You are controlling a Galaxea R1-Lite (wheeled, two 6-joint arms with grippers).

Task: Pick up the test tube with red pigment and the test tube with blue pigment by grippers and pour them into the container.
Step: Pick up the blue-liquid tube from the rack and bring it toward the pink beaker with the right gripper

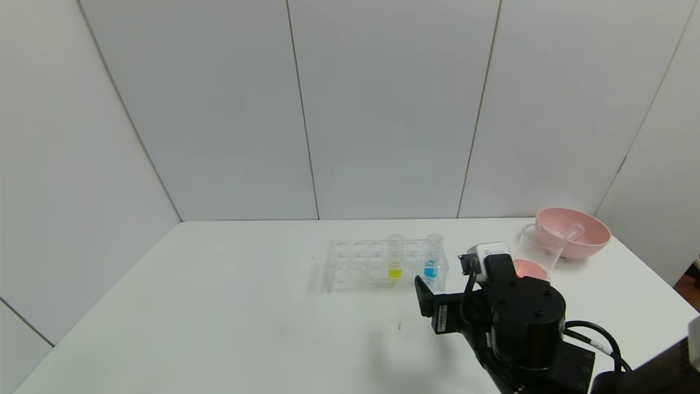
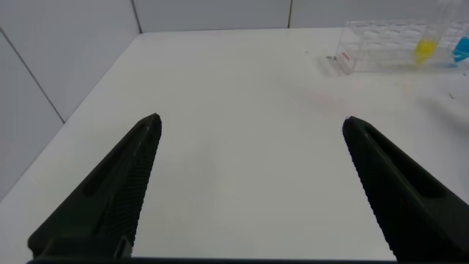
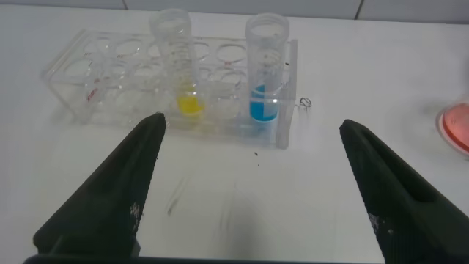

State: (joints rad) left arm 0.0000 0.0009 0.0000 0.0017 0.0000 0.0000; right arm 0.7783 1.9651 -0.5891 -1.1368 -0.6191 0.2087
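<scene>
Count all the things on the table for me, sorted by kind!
Tubes standing in the rack: 2, the yellow one and the test tube with blue pigment
Tube lying in the bowl: 1
Clear rack: 1
Pink bowl: 1
Container with reddish liquid: 1
Total: 6

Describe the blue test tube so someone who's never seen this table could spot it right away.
On the white table stands a clear rack. Two tubes stand upright in it, and the blue test tube is at the end nearer the pink bowl. Its neighbour holds yellow liquid instead.
</scene>
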